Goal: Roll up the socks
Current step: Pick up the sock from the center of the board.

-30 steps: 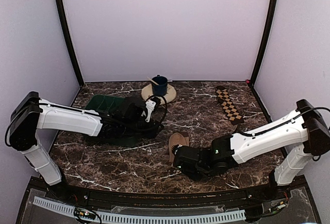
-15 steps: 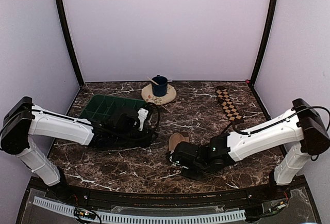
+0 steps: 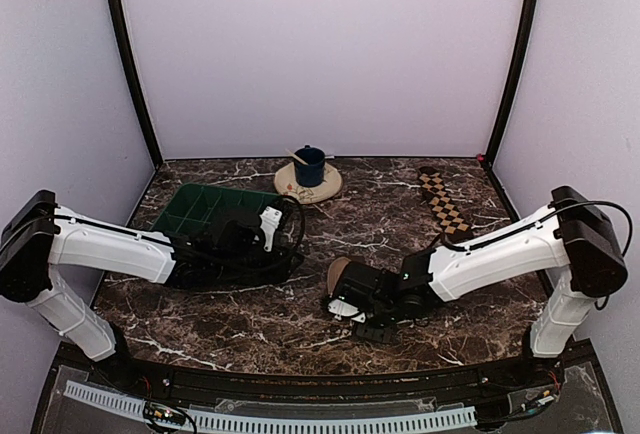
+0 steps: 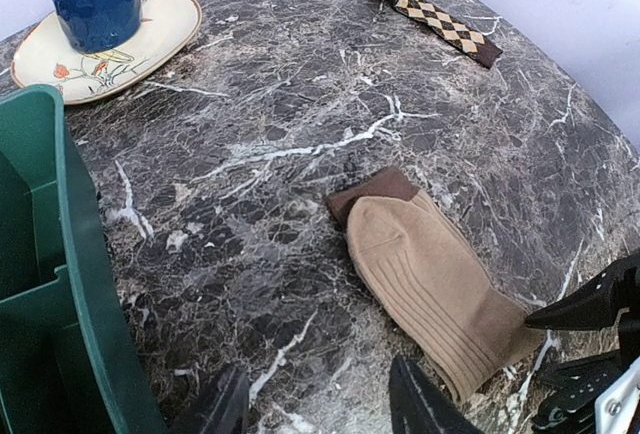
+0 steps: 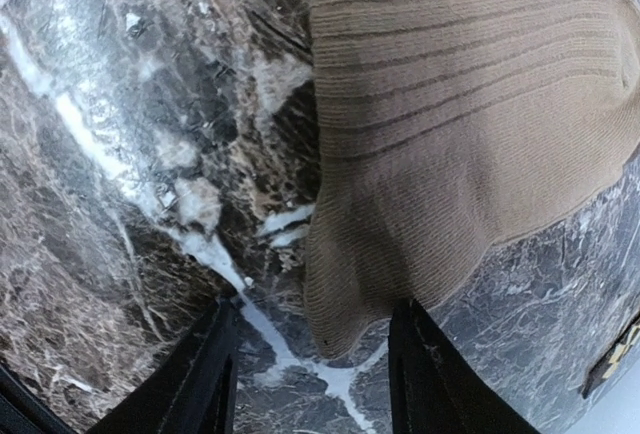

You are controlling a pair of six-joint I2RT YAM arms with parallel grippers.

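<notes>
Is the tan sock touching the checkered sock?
Apart. The left wrist view shows a wide stretch of bare marble table between the tan sock and the checkered sock.

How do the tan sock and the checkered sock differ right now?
The tan sock is plain and ribbed; the checkered sock has brown-and-cream diamonds. The tan sock lies near the front, its end between the right fingers; the checkered sock lies at the far right, untouched. Both lie flat, unrolled.
</notes>
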